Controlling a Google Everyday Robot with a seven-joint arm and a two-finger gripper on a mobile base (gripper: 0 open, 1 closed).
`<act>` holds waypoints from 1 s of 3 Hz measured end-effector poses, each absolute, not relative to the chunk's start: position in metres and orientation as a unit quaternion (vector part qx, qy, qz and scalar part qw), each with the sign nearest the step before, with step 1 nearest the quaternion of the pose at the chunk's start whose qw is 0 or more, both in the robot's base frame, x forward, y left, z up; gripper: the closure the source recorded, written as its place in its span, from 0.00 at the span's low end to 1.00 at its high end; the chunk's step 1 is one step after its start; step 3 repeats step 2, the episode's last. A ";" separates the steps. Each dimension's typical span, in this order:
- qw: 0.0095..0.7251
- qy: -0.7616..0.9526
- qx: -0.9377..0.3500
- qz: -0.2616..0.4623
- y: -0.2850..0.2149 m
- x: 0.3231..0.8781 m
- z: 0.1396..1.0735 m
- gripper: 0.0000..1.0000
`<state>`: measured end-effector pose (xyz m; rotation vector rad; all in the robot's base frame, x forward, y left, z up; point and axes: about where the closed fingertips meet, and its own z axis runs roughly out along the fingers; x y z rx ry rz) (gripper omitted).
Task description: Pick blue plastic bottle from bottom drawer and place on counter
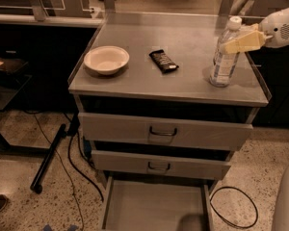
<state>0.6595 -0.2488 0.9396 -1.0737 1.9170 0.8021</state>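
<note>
The blue plastic bottle (221, 67) stands upright on the counter (183, 83) near its right edge, white cap on top. My gripper (227, 45) reaches in from the right and sits at the bottle's shoulder, overlapping it just below the cap. The white arm housing (282, 29) is behind it, off the counter's right rim. The bottom drawer (154, 207) is pulled out at floor level, with nothing showing inside it. The two taller drawers above it are pushed in.
A cream bowl (106, 59) sits on the counter's left side. A dark wrapped snack bar (164, 61) lies in the middle. A black stand leg (48, 159) and cables (234, 207) lie on the speckled floor beside the cabinet. A dark table is at the left.
</note>
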 end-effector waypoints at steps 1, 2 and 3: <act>0.391 0.754 -0.423 0.316 -0.249 0.660 0.940 0.00; 0.391 0.754 -0.423 0.316 -0.249 0.660 0.940 0.00; 0.391 0.754 -0.423 0.316 -0.249 0.660 0.940 0.00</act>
